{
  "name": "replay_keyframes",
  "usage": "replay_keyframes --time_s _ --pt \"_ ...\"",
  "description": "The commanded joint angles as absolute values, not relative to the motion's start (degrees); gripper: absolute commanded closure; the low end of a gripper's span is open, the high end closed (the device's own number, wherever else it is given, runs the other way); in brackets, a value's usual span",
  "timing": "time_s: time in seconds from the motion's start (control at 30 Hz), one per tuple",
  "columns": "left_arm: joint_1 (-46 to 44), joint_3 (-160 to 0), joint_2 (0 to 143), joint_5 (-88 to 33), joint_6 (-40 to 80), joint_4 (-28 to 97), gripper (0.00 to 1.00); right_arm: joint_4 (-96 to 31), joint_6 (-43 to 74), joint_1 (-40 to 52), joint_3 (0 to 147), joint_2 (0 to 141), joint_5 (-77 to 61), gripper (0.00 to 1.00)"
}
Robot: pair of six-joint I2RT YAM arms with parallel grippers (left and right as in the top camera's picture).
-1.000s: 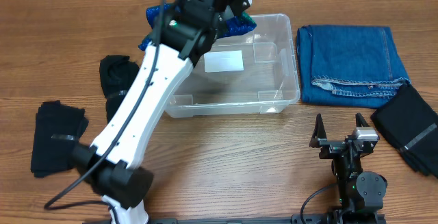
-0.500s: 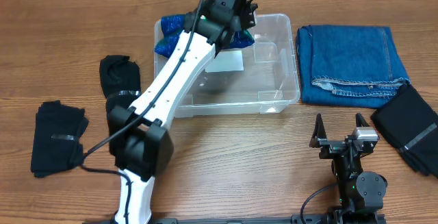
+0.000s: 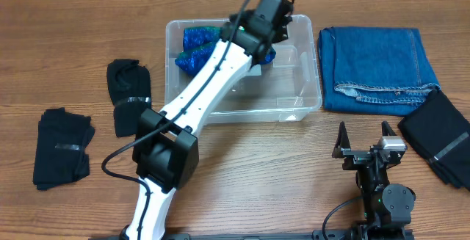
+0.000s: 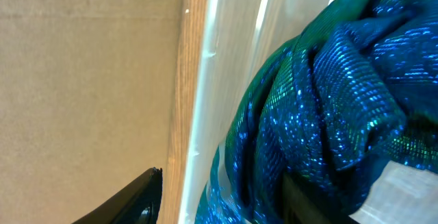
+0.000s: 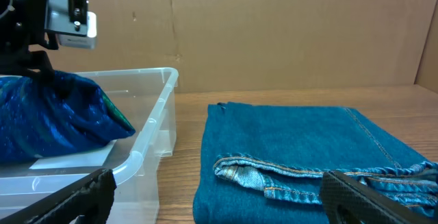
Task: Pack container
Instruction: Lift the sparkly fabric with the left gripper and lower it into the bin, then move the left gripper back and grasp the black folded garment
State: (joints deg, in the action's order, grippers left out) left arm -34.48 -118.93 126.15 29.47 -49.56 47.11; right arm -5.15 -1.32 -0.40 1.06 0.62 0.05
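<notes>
The clear container (image 3: 305,86) stands at the table's back middle. A shimmering blue cloth (image 3: 197,51) lies inside it along the far wall and also fills the left wrist view (image 4: 328,107). My left gripper (image 3: 266,21) reaches over the container's far right part, above the cloth. Its jaws are apart, with the container's rim (image 4: 205,87) and a fold of cloth between them (image 4: 222,203). My right gripper (image 3: 363,143) rests open near the front edge, nothing in it (image 5: 222,203). Its view shows the container (image 5: 147,138) and cloth (image 5: 55,118) at the left.
Folded blue jeans (image 3: 378,67) lie right of the container, also seen from the right wrist (image 5: 308,155). Black garments lie at the left (image 3: 128,93), far left (image 3: 62,146) and far right (image 3: 440,137). A cardboard wall (image 5: 274,32) backs the table.
My left arm swung right along the container's far side with the blue cloth. Its jaws, shut on the cloth before, now stand apart, and the cloth lies in the container.
</notes>
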Motion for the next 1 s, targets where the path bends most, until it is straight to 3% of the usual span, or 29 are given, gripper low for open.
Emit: replay_keyframes --time_s 0.0,0.13,0.33,0.57,0.73,0.97 --pt "-37.63 -121.14 125.78 33.78 -43.16 49.52 0.44 -4.8 -1.5 -0.75 0.45 0.16 0.34 0.0" --pt "-38.81 -126.26 125.78 33.28 -34.52 55.75 0.41 -4.8 -1.5 -0.75 0.45 0.16 0.34 0.0" --pt "-35.27 -139.72 125.78 24.16 -22.04 65.19 0.17 -4.8 -1.5 -0.75 0.45 0.16 0.34 0.0" --pt "-27.33 -150.91 125.71 9.39 -11.81 79.85 0.15 -4.8 -1.5 -0.75 0.45 0.16 0.34 0.0" --pt "-21.85 -156.73 125.16 7.84 -4.43 86.39 0.0 -4.8 -1.52 -0.75 0.45 0.16 0.34 0.0" --pt "-17.52 -164.4 120.31 8.78 -3.62 96.75 0.0 -4.8 -1.52 -0.75 0.45 0.16 0.34 0.0"
